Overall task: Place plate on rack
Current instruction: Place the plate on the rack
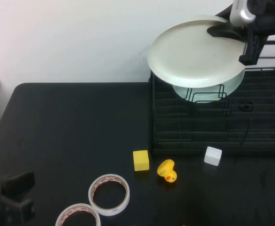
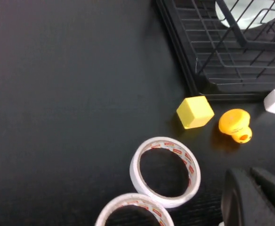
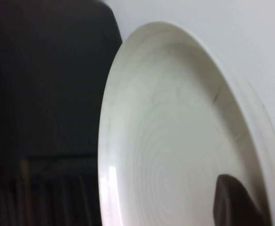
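Your right pincer [image 1: 227, 30] sits at the upper right of the high view, closed on the far rim of the plate [image 1: 196, 51] and carrying it clear of everything, above the left rear part of the rack [image 1: 213, 127]. The plate hangs at a clear tilt; in the right wrist view one dark finger [image 3: 231, 200] shows pressed on its glossy inner face. A mint-green plate [image 1: 208, 92] already stands in the rack's dividers directly beneath the cream one. Your left pincer [image 2: 255, 197] is moving at the lower left of the high view, fully closed and holding nothing, high over the tabletop [image 1: 71, 127] near two tape rolls [image 1: 109, 194]. A yellow cube [image 1: 141, 160], a yellow duck [image 1: 167, 170] and a white cube [image 1: 213, 156] lie just in front of the rack. In my judgement your main risk is the grip: a single rim pinch on a glossy plate may slip or let it swing as you rotate it upright. A second risk is contact with the green plate if you lower into its slot or the adjoining one without clearance. A plate not turned fully on edge would catch the loop tops and could tip off the rack.
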Robot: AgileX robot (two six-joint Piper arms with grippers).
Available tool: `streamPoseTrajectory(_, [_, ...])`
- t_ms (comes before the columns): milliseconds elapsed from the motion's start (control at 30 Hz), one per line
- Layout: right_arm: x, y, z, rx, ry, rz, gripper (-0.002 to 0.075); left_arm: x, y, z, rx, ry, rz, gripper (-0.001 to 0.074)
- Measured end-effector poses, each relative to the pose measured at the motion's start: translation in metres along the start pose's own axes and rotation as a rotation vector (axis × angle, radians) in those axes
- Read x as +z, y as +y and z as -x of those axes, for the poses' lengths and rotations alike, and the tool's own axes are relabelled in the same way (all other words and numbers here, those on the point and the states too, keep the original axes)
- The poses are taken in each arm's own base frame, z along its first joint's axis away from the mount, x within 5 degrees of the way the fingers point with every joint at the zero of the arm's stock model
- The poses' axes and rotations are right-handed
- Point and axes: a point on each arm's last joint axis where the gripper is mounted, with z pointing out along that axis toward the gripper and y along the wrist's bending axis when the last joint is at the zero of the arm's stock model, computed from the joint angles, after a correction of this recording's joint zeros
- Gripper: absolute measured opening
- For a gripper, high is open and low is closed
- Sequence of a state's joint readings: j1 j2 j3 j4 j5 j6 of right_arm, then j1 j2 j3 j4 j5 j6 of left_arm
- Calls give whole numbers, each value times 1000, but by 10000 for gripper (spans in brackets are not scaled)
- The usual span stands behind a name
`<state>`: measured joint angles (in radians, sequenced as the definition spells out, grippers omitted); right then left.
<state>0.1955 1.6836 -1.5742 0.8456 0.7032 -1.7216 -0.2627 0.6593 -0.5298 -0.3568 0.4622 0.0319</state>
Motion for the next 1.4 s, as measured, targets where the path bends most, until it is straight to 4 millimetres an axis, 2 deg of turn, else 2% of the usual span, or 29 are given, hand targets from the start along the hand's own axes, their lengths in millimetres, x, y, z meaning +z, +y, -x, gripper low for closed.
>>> streamPoseTrajectory(233, [31,-32,-44,29,67,-20,118,-19,-1,-9,-13,-65,-21,0])
streamPoseTrajectory(500, [60,-51,-90,68,95,-10,118,-22,-1,-9,-11,-72,-25,0])
streamPoseTrajectory(733, [76,-50,-103,34,83,19,118,-22,-1,-12,-10,-39,-25,0])
streamPoseTrajectory(1167, [78,-50,-103,58,79,27,124,-22,-1,-15,-10,-8,-25,0])
streamPoseTrajectory(1267, [78,-50,-103,106,78,25,191,-22,-2,-18,-16,22,-30,0])
streamPoseTrajectory(1400, [78,-52,-104,162,83,-8,356,-22,-2,-24,-19,87,-33,0])
